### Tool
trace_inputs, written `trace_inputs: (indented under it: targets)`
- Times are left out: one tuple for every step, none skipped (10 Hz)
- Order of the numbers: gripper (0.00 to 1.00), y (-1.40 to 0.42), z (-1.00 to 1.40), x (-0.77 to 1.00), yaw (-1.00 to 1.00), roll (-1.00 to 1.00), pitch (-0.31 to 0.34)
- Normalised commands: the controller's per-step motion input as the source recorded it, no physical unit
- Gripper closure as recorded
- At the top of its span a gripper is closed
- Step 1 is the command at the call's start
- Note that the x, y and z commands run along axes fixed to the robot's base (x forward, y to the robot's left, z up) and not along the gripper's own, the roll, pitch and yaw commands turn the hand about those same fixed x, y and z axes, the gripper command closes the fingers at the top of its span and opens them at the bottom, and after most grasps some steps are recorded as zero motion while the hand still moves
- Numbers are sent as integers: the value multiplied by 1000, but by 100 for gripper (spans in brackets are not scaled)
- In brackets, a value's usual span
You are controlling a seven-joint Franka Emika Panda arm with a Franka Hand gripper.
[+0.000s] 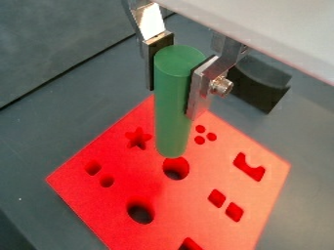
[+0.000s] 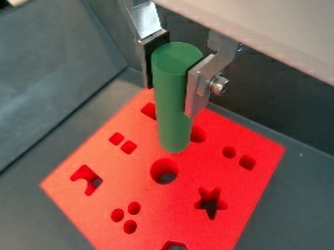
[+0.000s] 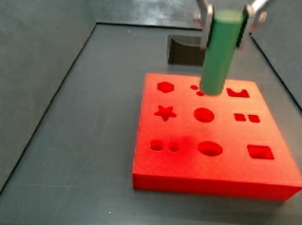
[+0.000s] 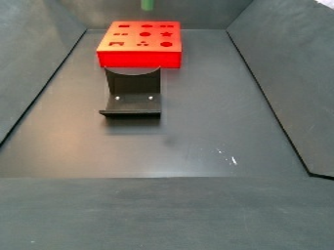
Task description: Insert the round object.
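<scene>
My gripper [image 3: 230,19] hangs over the red block [image 3: 210,136], which lies flat on the dark floor [image 3: 64,129]. The block's top face carries a star hole [image 3: 168,112] among round and square cutouts. The fixture [image 4: 132,98] stands just beside one edge of the block.

- Lab-type robot test cell, not a home or shop: bare dark grey matte floor [image 4: 170,137] closed in by sloping dark walls, seen in both side views.
- Only rig gear on the floor: red block [image 4: 141,46] with shaped holes, and the dark fixture [image 4: 132,100] just in front of the block.
- Gripper [image 1: 181,66] above the block, silver plate fingers clamped on the green round object [image 1: 174,103], upright over the block's holes.
</scene>
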Motion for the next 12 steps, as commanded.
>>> trace_inputs:
  targets:
    - [100, 106, -334, 669, -246, -89, 296]
    - [100, 149, -360, 706, -226, -53, 303]
    - [100, 157, -383, 674, -246, -44, 307]
    - [100, 0, 0, 80, 0, 0, 13]
    - [100, 0, -23, 9, 0, 0, 7]
    - [100, 20, -209, 160, 0, 46, 21]
    - [100, 49, -383, 123, 0, 0, 0]
    - [100, 0, -403, 43, -31, 0, 0]
    - [100, 0, -334, 149, -34, 0, 13]
    - [100, 0, -254, 0, -11, 39, 19]
    - [100, 109, -109, -286, -329, 0, 0]
    - [100, 86, -11, -320, -369, -27, 0]
